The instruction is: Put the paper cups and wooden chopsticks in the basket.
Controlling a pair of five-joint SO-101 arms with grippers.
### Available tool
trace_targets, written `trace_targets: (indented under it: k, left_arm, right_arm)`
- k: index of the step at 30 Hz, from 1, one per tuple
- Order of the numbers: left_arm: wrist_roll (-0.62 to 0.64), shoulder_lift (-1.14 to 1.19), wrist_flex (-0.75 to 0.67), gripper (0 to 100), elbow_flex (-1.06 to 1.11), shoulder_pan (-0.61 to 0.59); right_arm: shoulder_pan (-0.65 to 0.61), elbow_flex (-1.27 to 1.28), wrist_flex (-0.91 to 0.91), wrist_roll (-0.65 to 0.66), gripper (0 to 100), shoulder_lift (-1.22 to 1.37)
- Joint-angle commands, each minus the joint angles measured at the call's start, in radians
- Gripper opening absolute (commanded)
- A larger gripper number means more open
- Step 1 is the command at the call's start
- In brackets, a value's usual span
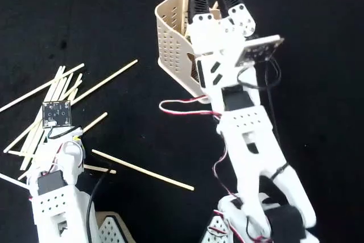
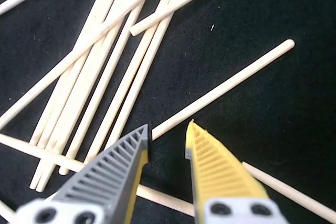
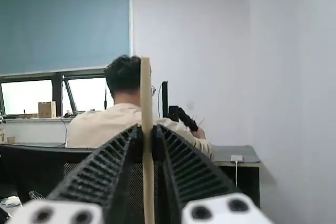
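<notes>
At the basket (image 1: 170,44), on the far side of the tabletop (image 1: 318,83), one wooden chopstick (image 3: 145,93) stands upright. It is pinched between the closed jaws of my right end effector (image 3: 147,129). Nearer, on the left, loose chopsticks (image 1: 51,98) lie scattered and crossed on the black surface. My left end effector (image 2: 168,132) hangs just above them, jaws apart, gripping nothing. One single stick (image 2: 226,85) lies under the gap between the tips.
</notes>
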Motion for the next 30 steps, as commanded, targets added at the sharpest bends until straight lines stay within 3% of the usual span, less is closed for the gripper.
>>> trace_targets:
  k: [1, 7, 12, 14, 21, 23, 27, 28, 30]
  left_arm:
    - [-0.005, -0.011, -0.017, 13, -0.001, -0.005]
    - [-0.005, -0.011, -0.017, 13, -0.001, -0.005]
    - [-0.006, -0.011, -0.017, 13, -0.001, -0.005]
    - [-0.006, -0.011, -0.017, 13, -0.002, -0.005]
    - [-0.003, -0.011, -0.017, 19, -0.004, -0.005]
    - [0.003, -0.011, -0.02, 19, -0.007, -0.005]
    - [0.06, -0.006, -0.04, 20, -0.013, -0.005]
    - [0.077, -0.008, -0.038, 20, -0.013, -0.004]
    - [0.1, -0.002, -0.031, 20, -0.028, -0.004]
  right_arm:
    - [0.009, -0.056, -0.018, -0.021, 1.2, 0.031]
    - [0.006, -0.07, 0.097, -0.015, 4.0, 0.102]
    - [0.003, -0.076, 0.175, -0.021, 29.2, 0.105]
    - [-0.005, -0.074, 0.175, -0.017, 33.2, 0.105]
    - [-0.003, -0.081, 0.282, -0.02, 32.5, -0.004]
    - [0.002, -0.087, 0.381, -0.02, 27.1, -0.09]
    - [0.061, -0.087, 0.597, -0.02, 2.9, -0.292]
    - [0.083, -0.085, 0.669, -0.018, 0.8, -0.343]
    - [0.127, -0.084, 0.833, -0.018, 6.4, -0.433]
